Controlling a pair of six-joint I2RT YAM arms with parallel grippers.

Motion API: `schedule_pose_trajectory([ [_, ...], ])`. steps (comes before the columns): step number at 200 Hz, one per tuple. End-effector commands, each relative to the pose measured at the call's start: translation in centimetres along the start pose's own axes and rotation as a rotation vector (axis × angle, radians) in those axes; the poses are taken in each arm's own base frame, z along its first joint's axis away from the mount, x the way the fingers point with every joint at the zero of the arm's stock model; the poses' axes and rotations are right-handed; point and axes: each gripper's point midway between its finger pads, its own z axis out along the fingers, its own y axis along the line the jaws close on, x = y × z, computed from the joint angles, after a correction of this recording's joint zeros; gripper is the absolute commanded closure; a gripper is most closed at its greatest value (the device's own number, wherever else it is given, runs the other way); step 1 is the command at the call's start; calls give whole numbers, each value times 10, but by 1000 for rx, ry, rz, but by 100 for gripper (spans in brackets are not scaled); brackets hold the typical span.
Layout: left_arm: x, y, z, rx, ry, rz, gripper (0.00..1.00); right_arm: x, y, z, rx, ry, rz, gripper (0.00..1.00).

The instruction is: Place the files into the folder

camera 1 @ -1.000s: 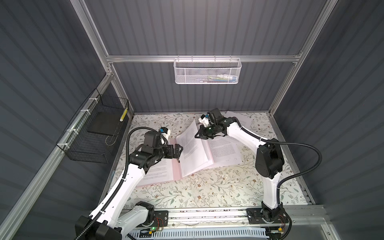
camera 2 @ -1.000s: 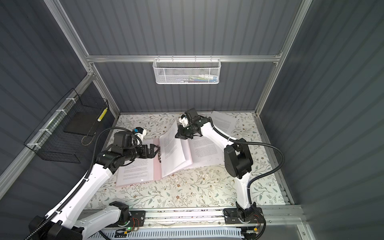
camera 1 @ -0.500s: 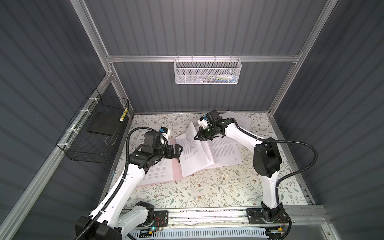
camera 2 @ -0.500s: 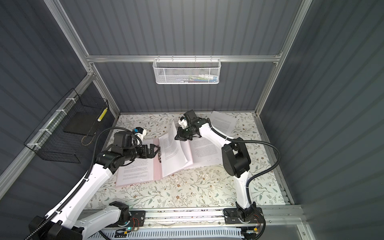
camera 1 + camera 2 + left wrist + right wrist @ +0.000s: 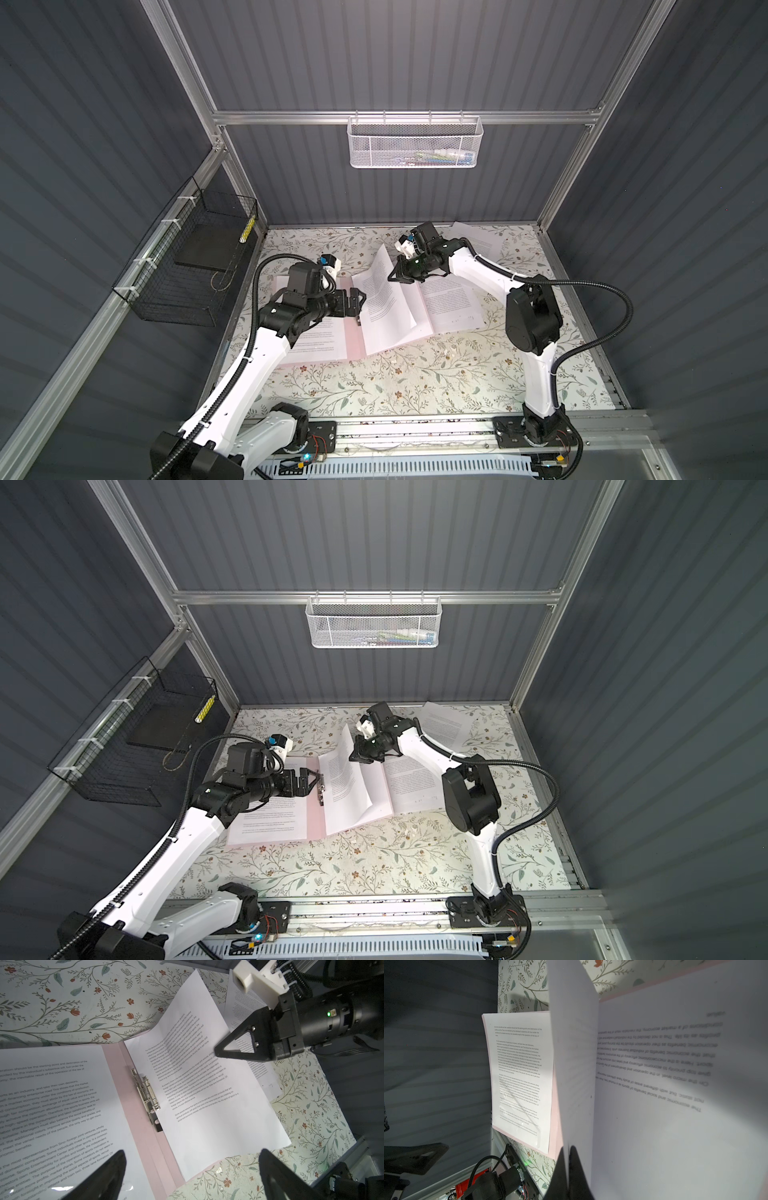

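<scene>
Right tool (image 5: 392,277) clamps a sheet (image 5: 386,309) tilted up, long axis along the folder (image 5: 352,340) spine; left tool (image 5: 357,308) wide open.

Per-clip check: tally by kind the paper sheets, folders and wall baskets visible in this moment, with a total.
paper sheets: 5, one pinched by the right gripper
pink folder: 1
wall baskets: 2, the white mesh basket and the black wire basket
Total: 8
</scene>
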Motion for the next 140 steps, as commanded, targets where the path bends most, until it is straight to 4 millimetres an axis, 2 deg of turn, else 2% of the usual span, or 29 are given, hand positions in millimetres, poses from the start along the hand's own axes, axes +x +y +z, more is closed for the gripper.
schedule_pose_trajectory([
  [1, 2, -1, 0, 15, 7, 9, 0, 0, 9, -10, -7, -24, -10, 100],
  [99, 3, -1, 0, 16, 9, 7, 0, 7, 5, -9, -5, -26, 12, 100],
  [140, 3, -1, -1, 17, 7, 8, 0, 3, 7, -16, 7, -53, -3, 87],
])
